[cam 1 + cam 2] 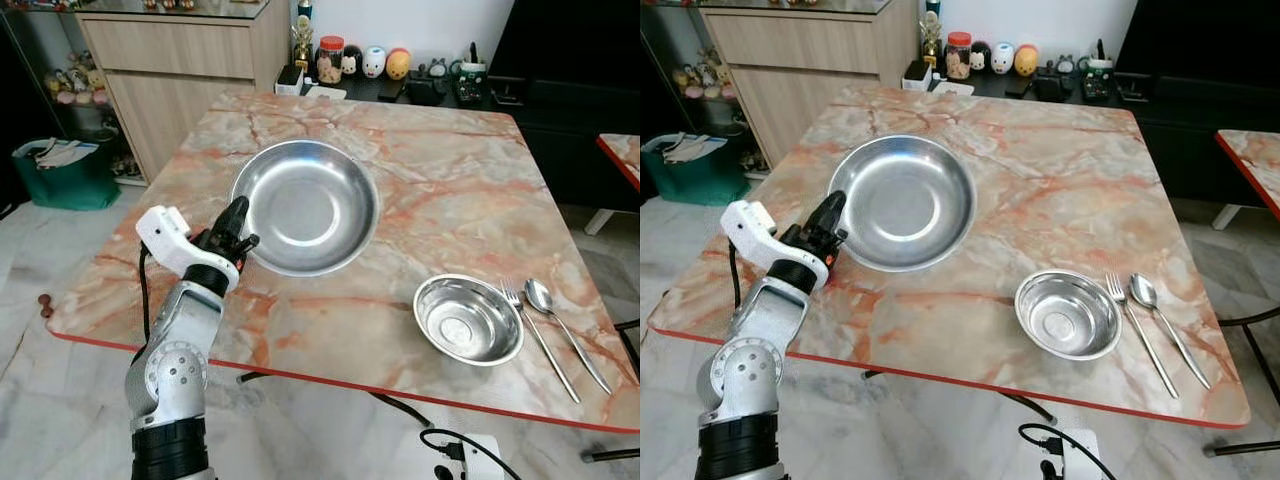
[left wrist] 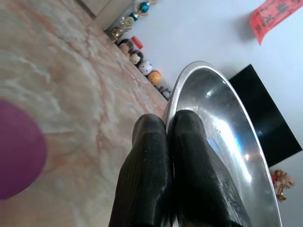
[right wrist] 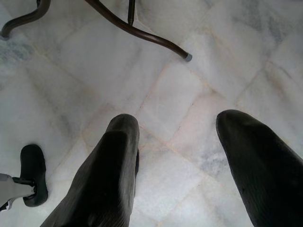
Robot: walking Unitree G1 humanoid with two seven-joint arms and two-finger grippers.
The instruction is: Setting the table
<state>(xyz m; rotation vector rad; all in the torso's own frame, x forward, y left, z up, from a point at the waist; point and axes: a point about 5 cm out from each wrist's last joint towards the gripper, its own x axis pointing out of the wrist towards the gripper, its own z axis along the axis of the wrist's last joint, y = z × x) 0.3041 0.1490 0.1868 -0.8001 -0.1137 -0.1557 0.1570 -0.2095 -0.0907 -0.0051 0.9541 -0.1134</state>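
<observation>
Holding the big plate [image 1: 305, 205] by its near rim, my left gripper [image 1: 236, 228] is clenched on it. Beside the plate sit a small bowl [image 1: 467, 319], then a fork [image 1: 537, 336] and spoon [image 1: 563, 325], seemingly placed. The plate looks unsettled. My right gripper [image 3: 177, 156] hangs spread over the floor.

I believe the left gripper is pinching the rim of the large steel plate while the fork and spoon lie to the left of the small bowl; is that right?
Not quite. The fork and spoon lie to the right of the small bowl, as the left eye view shows. The rest holds: the left gripper is shut on the rim of the large steel plate.
</observation>
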